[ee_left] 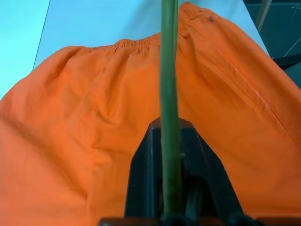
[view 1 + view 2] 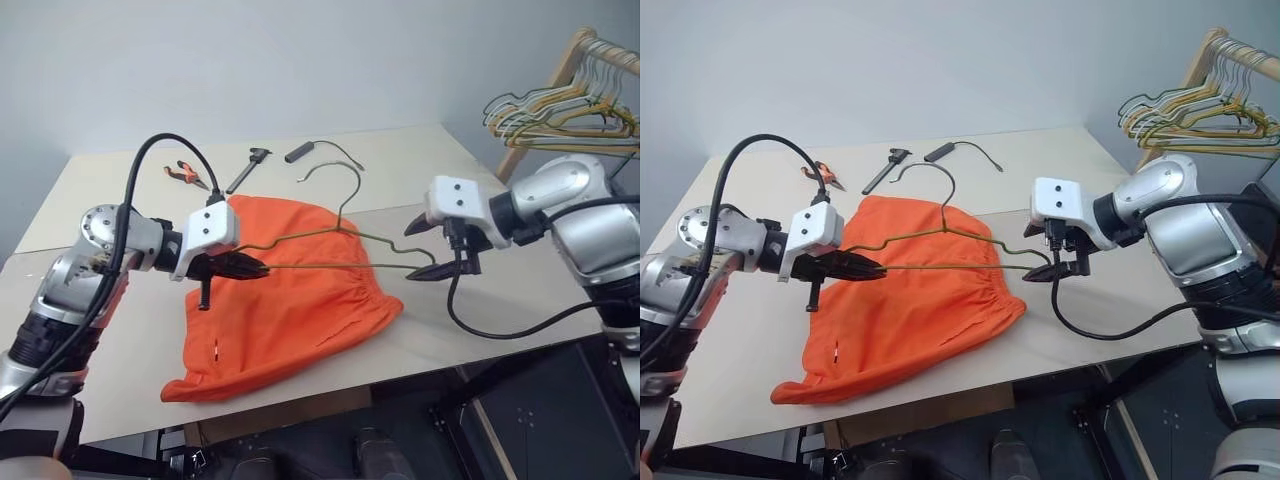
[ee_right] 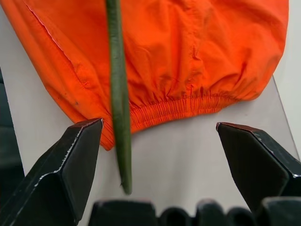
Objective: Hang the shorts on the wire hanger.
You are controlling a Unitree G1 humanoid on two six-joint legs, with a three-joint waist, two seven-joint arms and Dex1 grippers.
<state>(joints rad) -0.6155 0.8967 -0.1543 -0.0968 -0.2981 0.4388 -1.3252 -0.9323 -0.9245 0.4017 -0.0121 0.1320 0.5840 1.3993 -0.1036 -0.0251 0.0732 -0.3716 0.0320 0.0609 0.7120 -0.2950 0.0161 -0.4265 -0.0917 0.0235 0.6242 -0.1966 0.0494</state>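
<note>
- The left gripper point(image 2: 250, 267) pinches one end of the wire hanger point(image 2: 330, 240), held above the shorts point(image 2: 285, 300) lying flat on the table point(image 2: 440, 160).
- The right gripper point(image 3: 160, 155), at three o'clock of the shorts, is spread wide around the hanger's other end — not touching.
- Risk: held at one end only, the hanger could sag or twist — its corner may miss the waistband.

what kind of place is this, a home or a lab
Probably a lab or test room, not a home: a bare plywood table against a plain wall, hand tools lying loose on it, and a rack of spare hangers beside it.
</note>
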